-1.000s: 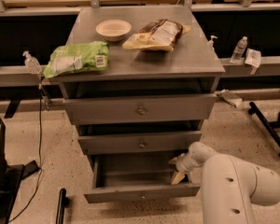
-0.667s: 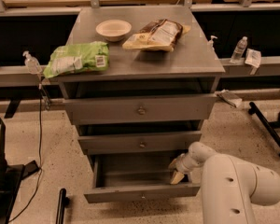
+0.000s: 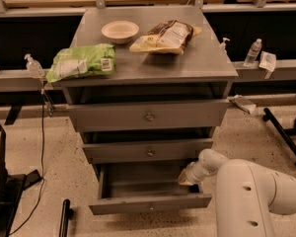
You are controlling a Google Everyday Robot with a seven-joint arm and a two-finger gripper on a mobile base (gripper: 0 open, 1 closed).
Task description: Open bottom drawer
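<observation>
On the flat grey metal bench [image 3: 207,63]: a crinkly green bag [image 3: 81,63], a round cream bowl [image 3: 120,31] and a glossy brown-and-yellow packet [image 3: 165,36]. Down low, the flat-fronted grey metal bottom drawer [image 3: 150,204] stands pulled out. The white hand [image 3: 187,177] sits at its right inner edge; nearly shut and closing.

**Bottom drawer standing open**

The bottom drawer [image 3: 149,203], grey metal with a flat front and a small round centre knob, is sitting pulled well out, level, its inside showing. The tool [image 3: 186,177] is hanging over its right inner side.
</observation>
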